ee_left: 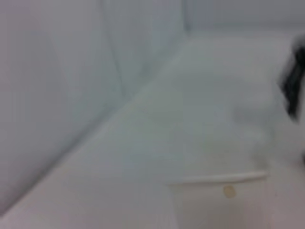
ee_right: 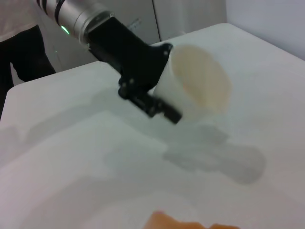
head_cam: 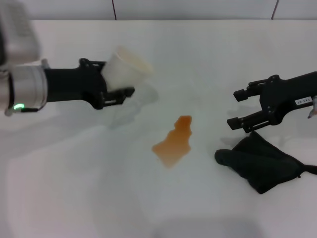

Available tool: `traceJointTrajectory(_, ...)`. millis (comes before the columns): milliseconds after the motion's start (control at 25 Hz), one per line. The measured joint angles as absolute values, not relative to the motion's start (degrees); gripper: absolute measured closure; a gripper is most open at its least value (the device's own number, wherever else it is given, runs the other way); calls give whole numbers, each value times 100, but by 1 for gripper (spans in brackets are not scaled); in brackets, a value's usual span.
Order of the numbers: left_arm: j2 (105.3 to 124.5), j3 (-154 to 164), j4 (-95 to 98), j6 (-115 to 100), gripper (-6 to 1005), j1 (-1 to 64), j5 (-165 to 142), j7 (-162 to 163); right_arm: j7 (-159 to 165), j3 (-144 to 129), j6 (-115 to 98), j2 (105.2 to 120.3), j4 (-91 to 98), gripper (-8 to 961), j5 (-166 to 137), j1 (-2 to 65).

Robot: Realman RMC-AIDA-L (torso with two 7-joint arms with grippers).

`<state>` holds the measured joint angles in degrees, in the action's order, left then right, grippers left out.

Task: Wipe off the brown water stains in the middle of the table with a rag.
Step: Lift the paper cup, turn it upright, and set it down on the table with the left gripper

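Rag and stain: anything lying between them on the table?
No. In the head view, only bare white table separates the rag from the brown water stains. The right gripper hangs open above the rag.

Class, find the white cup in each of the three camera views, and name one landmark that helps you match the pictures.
Head view: the white cup is upper left of centre, tilted, held in the left gripper.
Left wrist view: only a pale rim and wall near the lower edge, probably the cup.
Right wrist view: the cup is upper centre, mouth toward the camera.
Shared landmark: the brown water stains, also at the right wrist view's lower edge.
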<state>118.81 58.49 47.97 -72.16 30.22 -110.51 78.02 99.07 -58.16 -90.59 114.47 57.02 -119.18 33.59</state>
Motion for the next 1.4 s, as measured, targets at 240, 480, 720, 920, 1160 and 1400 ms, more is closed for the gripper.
traceJointTrajectory(240, 11840, 5128, 2539, -7173, 423, 3146, -9680, 6105, 9878, -5919, -9030, 11490, 5630, 102, -11944, 3466)
traceJointTrajectory(480, 11933, 5140, 1940, -6855, 423, 3090, -9487, 5397, 9845, -6058, -9019, 11511, 5624, 102, -11940, 3474)
traceJointTrajectory(720, 11932, 5135, 1776, -6727, 413, 2874, -9304, 4857, 9790, -6083, -9037, 11513, 5647, 102, -11922, 3423)
traceJointTrajectory(920, 11938, 5154, 1709, -6535, 404, 2790, -9259, 4649, 9777, -6082, -9053, 11513, 5649, 102, -11906, 3410)
traceJointTrajectory(1160, 11943, 5165, 1605, -6387, 392, 2794, -9276, 4488, 9774, -6081, -9036, 11513, 5637, 102, -11903, 3407)
traceJointTrajectory(1400, 11946, 5159, 1539, -6326, 381, 2766, -9245, 4263, 9773, -6068, -9012, 11510, 5633, 101, -11900, 3401)
